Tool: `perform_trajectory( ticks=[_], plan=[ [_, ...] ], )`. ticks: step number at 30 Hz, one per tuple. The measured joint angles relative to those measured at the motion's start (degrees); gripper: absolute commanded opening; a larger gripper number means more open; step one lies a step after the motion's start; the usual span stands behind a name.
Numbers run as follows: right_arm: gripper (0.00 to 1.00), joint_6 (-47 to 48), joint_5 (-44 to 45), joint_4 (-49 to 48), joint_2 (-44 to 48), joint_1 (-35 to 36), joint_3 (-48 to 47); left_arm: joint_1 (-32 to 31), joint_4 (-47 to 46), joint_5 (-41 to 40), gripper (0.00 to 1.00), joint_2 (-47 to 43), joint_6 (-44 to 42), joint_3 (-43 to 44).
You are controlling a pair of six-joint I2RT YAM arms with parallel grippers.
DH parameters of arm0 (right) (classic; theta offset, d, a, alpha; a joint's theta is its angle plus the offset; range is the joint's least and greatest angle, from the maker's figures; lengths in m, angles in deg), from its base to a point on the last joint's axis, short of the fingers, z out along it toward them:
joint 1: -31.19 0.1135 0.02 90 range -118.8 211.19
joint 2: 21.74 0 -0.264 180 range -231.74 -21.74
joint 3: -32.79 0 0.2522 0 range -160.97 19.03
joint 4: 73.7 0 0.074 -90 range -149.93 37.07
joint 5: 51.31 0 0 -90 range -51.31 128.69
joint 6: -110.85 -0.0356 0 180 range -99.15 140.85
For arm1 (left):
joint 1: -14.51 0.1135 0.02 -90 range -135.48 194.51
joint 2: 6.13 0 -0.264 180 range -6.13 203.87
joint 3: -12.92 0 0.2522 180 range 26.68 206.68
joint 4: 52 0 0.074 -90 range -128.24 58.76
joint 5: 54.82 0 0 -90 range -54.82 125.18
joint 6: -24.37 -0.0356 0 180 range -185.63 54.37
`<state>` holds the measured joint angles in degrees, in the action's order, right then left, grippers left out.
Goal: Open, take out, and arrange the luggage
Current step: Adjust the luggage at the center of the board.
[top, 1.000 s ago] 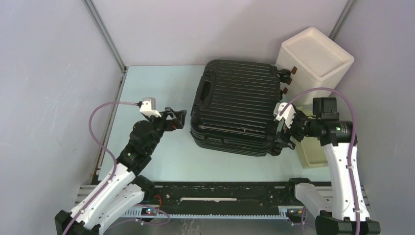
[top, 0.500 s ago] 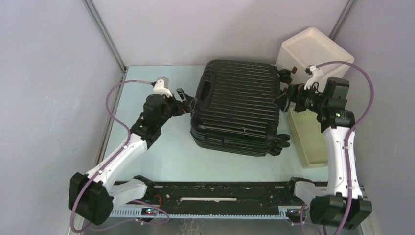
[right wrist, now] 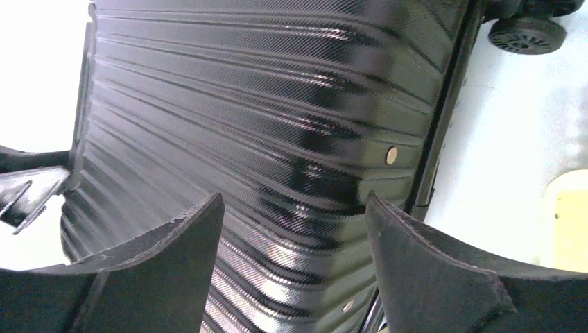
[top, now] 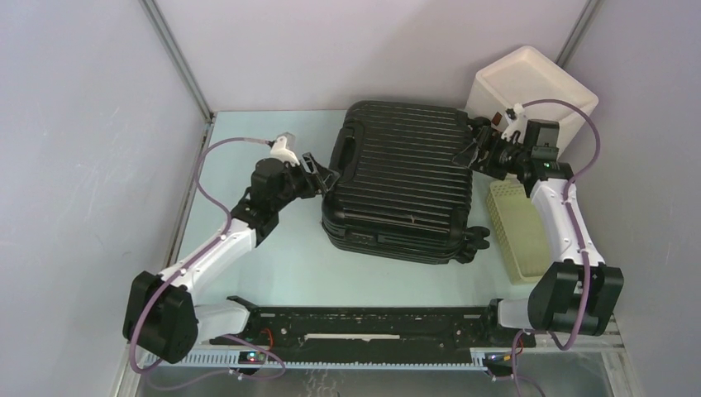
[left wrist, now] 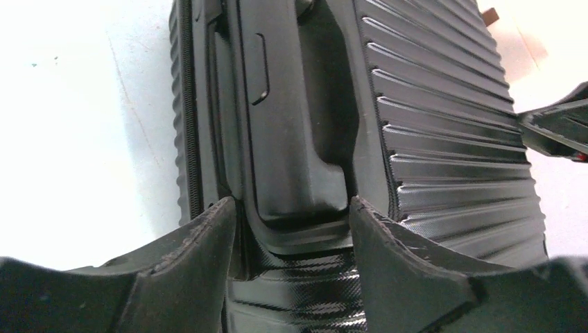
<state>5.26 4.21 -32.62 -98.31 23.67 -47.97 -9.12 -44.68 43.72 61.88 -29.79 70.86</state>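
The left claw point(left wrist: 291, 208) is spread astride the side handle point(left wrist: 295, 132) of the suitcase point(top: 401, 186); contact cannot be told. The right claw point(right wrist: 295, 201) is spread wide over the ribbed shell point(right wrist: 277, 104), with nothing pinched.

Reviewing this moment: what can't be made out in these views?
- Contents of the black ribbed hard-shell suitcase: every view, the closed shell hides them.
- Whether the left gripper grips the side handle: left wrist view, contact too close to tell.
- Pale yellow slatted basket: top view, right arm covers part; right wrist view, frame edge cuts it.
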Motion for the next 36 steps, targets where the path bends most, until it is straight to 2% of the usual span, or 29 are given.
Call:
perform_trajectory(
  ticks=[6,12,18,24,30,34,36],
  plan=[
    [0.75,2.2,2.1,-0.7,-0.6,2.8,0.0,0.3,-6.8,2.1,0.58,-2.1,2.3,-4.9],
    [0.73,5.7,3.6,-0.4,-2.1,7.0,-1.7,-0.1,-8.8,1.6,0.57,-10.9,3.7,-12.4],
    [0.77,10.1,5.3,7.0,-10.0,11.3,-12.5,-2.3,-7.6,-2.3,0.57,-19.7,5.6,-17.7],
    [0.87,16.0,6.9,17.1,-15.7,14.1,-25.7,-5.0,-7.1,-5.5,0.58,-22.9,6.9,-19.5],
    [0.89,29.4,5.7,22.0,-6.6,15.5,-28.6,-7.6,-6.7,-5.3,0.58,-23.9,7.6,-20.0],
    [0.92,44.3,-2.9,26.8,5.5,15.7,-25.1,-9.1,-6.9,-5.3,0.58,-23.6,7.7,-20.0],
    [0.9,55.1,-10.9,30.4,13.6,17.3,-18.9,-10.4,-7.6,-5.6,0.58,-23.0,7.7,-20.0]
  ],
)
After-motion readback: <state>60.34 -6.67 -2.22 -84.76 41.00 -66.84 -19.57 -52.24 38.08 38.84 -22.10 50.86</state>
